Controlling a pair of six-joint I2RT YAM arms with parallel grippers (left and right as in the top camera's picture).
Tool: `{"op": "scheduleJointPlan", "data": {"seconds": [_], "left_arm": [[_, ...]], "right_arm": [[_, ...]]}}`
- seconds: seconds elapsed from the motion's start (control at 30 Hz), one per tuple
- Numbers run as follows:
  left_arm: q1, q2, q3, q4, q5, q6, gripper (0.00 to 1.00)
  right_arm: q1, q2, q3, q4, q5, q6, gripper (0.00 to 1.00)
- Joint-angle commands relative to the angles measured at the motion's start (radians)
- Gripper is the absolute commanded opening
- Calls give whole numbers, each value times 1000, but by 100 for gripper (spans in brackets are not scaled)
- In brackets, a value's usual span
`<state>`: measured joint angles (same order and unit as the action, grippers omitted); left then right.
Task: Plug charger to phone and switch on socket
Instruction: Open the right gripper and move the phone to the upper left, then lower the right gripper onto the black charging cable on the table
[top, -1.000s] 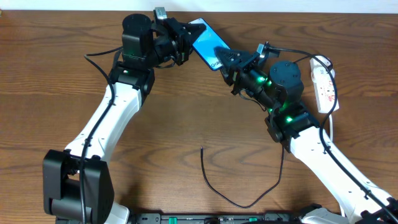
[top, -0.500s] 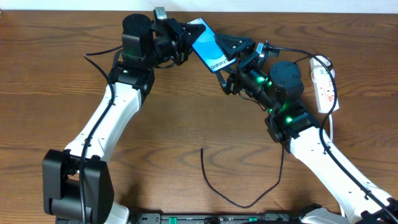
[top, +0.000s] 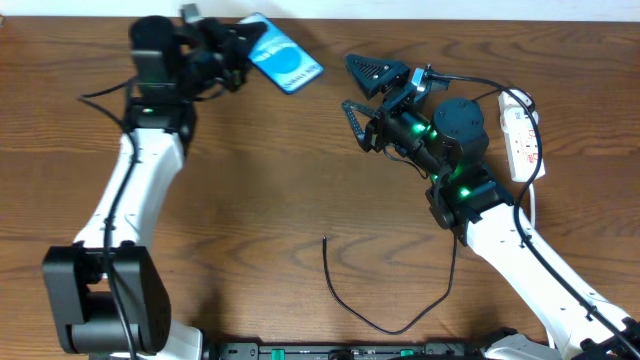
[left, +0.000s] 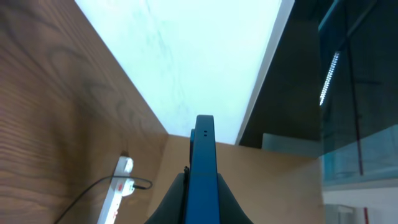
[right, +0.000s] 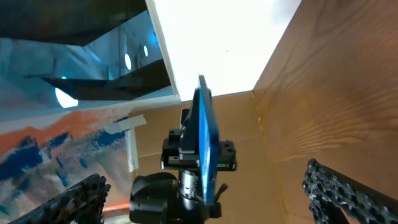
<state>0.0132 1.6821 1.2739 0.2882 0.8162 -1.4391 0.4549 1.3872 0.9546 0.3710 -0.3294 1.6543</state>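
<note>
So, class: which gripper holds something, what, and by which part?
The left gripper grips the phone by one end; the right gripper is open and empty.

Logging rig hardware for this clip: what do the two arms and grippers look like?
Left arm and right arm: white link shells, black joint housings, thin black cables; green lights glow on the right's joints. Left gripper and right gripper: black; the right's fingers are triangular and studded.
</note>
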Motion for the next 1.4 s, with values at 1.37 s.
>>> {"op": "scheduleJointPlan", "data": {"seconds": [1.37], "left_arm": [[298,-16,23,10,562,190,7]], "right_arm": [[-11,456,468,-1031,-110,-1001,99]]}}
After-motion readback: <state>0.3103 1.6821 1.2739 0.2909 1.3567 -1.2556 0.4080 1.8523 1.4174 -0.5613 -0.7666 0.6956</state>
